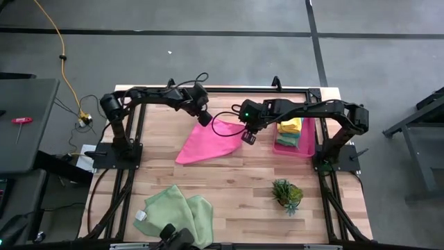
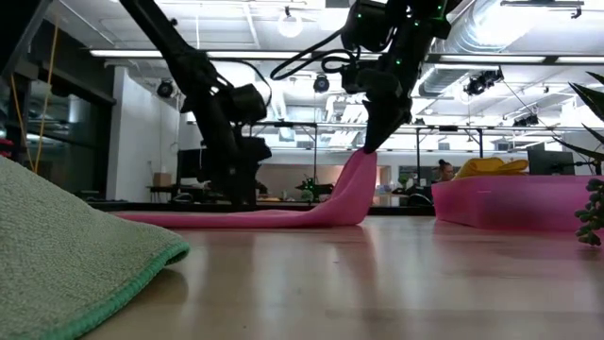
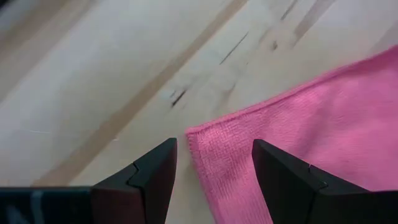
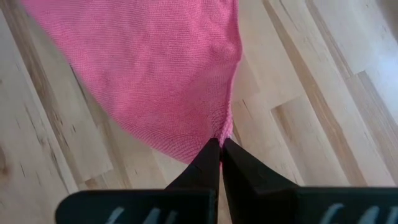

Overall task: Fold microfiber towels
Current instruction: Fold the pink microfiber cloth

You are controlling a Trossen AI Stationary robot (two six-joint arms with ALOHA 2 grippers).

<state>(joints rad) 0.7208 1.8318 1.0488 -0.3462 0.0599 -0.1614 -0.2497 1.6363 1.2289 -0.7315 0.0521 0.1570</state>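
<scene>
Right gripper (image 4: 219, 149) pinches pink towel (image 1: 208, 142) (corner lifted)

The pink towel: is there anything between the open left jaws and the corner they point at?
Nothing visible. In the left wrist view the corner of the pink towel lies on bare table just ahead of the open left gripper. The right gripper holds another corner, lifted, away from it.

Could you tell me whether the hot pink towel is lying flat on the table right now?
Not entirely: the hot pink towel lies mostly flat, but the right gripper is shut on one corner, lifting it. The open left gripper straddles another corner.
</scene>
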